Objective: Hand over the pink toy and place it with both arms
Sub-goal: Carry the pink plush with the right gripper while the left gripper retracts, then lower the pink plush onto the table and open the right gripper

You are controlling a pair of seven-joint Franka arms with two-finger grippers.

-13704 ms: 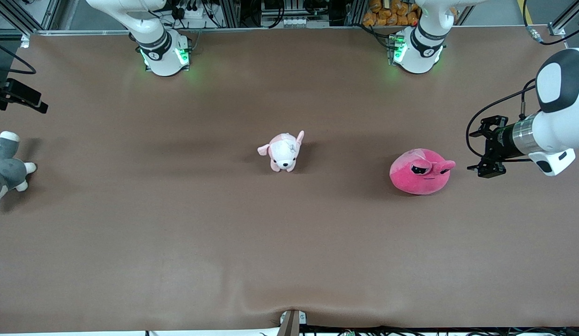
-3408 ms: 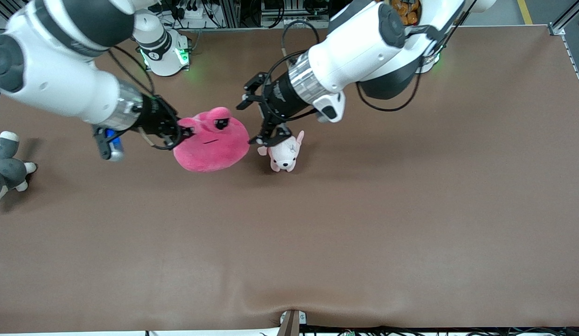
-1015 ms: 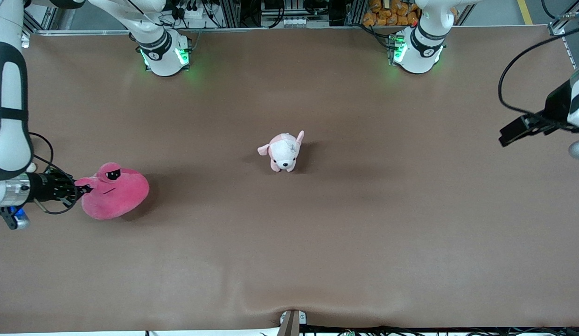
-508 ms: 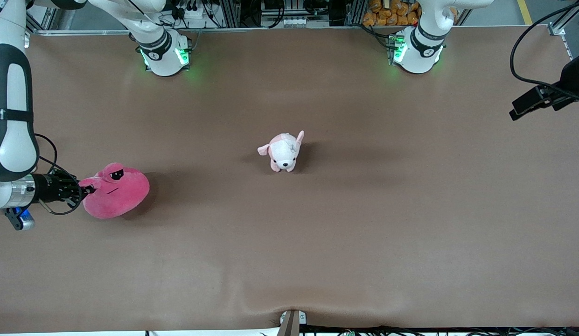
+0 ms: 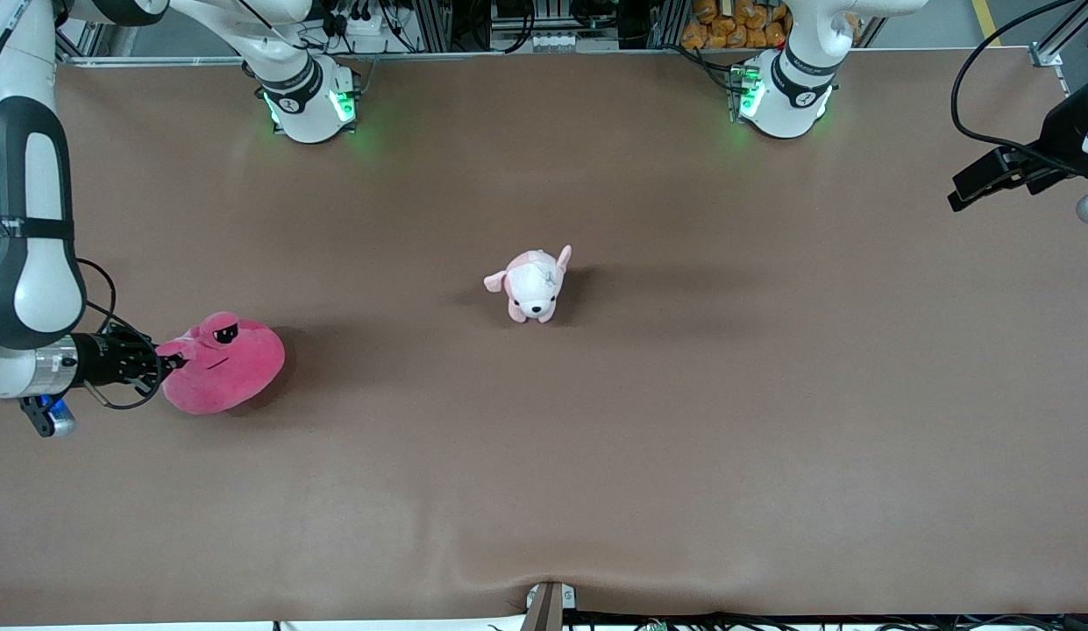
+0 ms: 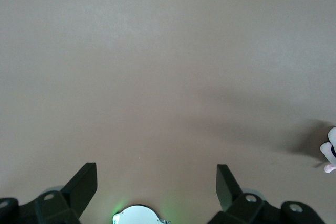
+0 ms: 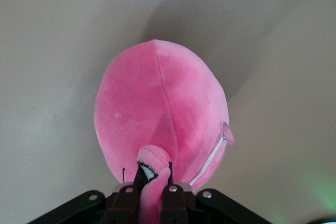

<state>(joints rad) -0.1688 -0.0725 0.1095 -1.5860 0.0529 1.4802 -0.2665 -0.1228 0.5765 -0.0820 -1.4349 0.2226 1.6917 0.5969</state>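
The pink toy (image 5: 226, 366), a round hot-pink plush, sits low at the table near the right arm's end; I cannot tell if it touches the surface. My right gripper (image 5: 164, 360) is shut on one stubby protrusion of the toy. In the right wrist view the gripper (image 7: 154, 182) pinches that protrusion, and the toy's body (image 7: 163, 108) fills the middle. My left gripper (image 6: 155, 181) is open and empty, up over the left arm's end of the table. Its black hand shows at the edge of the front view (image 5: 991, 173).
A small pale pink-and-white puppy plush (image 5: 531, 285) stands in the middle of the table; a bit of it shows in the left wrist view (image 6: 331, 153). The two arm bases (image 5: 307, 96) (image 5: 785, 92) stand along the table's edge farthest from the front camera.
My right gripper has taken hold of the pink toy and carried it far over to the right arm's end of the table, still holding it. The left arm's hand has drawn back toward the table's end.
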